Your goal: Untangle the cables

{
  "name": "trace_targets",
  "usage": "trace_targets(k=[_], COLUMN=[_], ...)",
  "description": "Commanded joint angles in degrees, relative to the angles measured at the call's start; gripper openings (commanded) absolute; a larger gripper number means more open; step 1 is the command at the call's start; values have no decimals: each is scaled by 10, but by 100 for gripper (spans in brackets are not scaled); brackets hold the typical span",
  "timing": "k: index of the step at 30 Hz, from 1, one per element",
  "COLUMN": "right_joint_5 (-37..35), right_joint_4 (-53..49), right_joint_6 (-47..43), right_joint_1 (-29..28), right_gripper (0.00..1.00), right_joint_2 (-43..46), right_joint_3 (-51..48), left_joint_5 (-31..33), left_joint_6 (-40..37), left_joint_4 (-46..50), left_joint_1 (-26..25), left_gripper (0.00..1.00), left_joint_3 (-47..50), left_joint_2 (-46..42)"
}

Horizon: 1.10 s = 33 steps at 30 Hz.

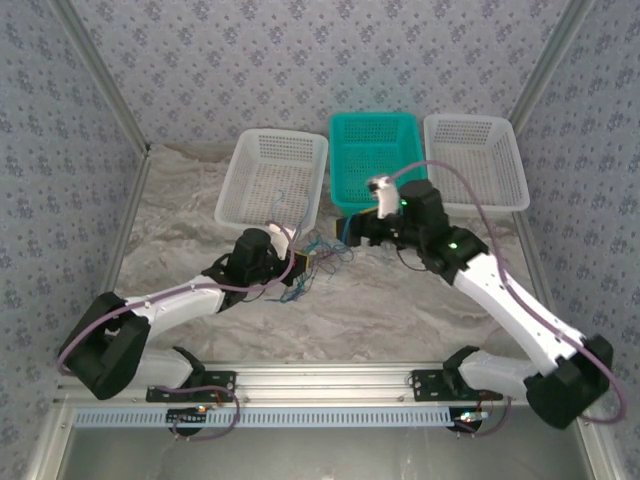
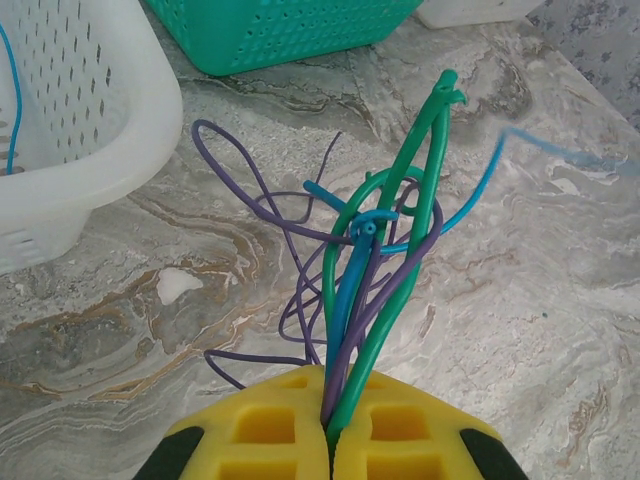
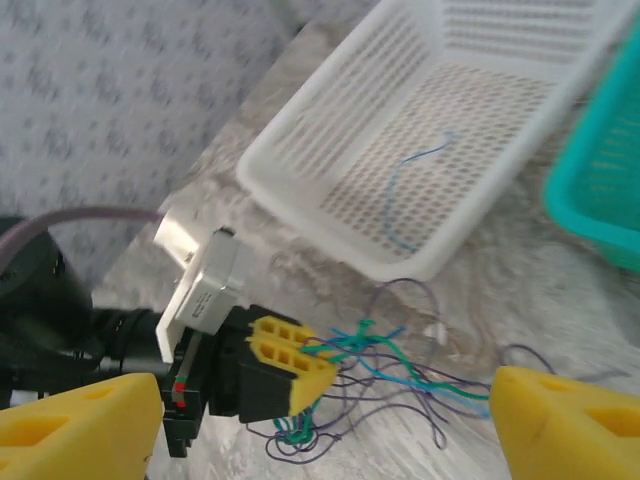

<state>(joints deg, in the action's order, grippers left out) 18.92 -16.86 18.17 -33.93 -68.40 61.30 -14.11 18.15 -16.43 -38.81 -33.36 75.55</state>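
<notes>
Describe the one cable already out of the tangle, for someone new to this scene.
At the table's far edge, take the leftmost basket, a white one. On its floor lies one thin blue cable, alone, while the other cables sit knotted together in front of it.

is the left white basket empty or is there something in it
Not empty: one thin blue cable lies curled on the floor of the basket. It shows through the open top.

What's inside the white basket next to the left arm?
One thin blue cable lies on the floor of the white basket. I see nothing else inside, though its near wall covers a strip of the floor.
</notes>
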Motion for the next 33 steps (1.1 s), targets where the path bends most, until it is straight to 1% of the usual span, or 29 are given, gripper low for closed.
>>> trace_targets(k=[1,3,4,5,6,7,8,9,10,11,12,13,14,15,17,20,22,24,28,31,32,33], right_joint_5=[-7,-49,-89,-110,-125,-145,-151,-139,-119,-106,-97,-101,-112,-116,-106,-64,-62,-86,-129,-161,-172,-174], right_joint_4=[-29,-77,-111,-140,-170,-203,-221,-231,-242,-256,-274,-297,-312,-311,-259,-84,19,93,231,390,434,451], right_joint_6=[-43,-59,-61,-65,-72,-66,-51,-45,-39,-27,-13,3,15,20,23,16,1,-31,-159,-277,-314,-342], right_joint_1=[-8,-8,-8,-7,-7,-7,-7,-7,-7,-9,-10,-12,-16,-20,-27,-38,-46,-50,-63,-91,-97,-101], right_gripper=[81,72,66,44,9,0,0,0,12,39,55,61,64,65,64,58,53,48,39,38,39,40], right_joint_2=[-55,-73,-80,-86,-91,-95,-94,-93,-91,-90,-91,-92,-88,-75,-31,20,19,0,-51,-76,-86,-96], right_joint_3=[24,28,24,21,15,8,-4,-15,-27,-35,-39,-34,-29,-30,-42,-84,-97,-107,-139,-208,-226,-233], left_joint_5=[-6,0,6,11,17,23,25,27,31,41,52,60,56,48,8,-52,-61,-54,-53,-66,-66,-65], left_joint_6=[6,7,9,9,10,10,11,13,17,24,31,39,41,40,41,48,58,71,91,94,94,94], left_joint_4=[6,7,7,7,10,16,21,23,26,31,40,49,49,45,14,-6,12,31,57,64,65,64], left_joint_1=[-5,-4,-5,-4,-3,0,3,8,13,17,22,27,32,33,32,31,32,32,31,32,31,32], left_gripper=[0,0,0,0,0,0,0,0,0,0,0,0,0,0,0,0,0,0,0,0,0,0], left_joint_3=[-26,-24,-22,-20,-20,-21,-22,-22,-21,-22,-24,-25,-25,-23,-15,-24,-38,-49,-62,-66,-65,-64], left_joint_2=[0,-2,-5,-6,-7,-7,-5,-5,-3,-2,0,0,-1,-2,-5,2,7,7,7,7,6,5])
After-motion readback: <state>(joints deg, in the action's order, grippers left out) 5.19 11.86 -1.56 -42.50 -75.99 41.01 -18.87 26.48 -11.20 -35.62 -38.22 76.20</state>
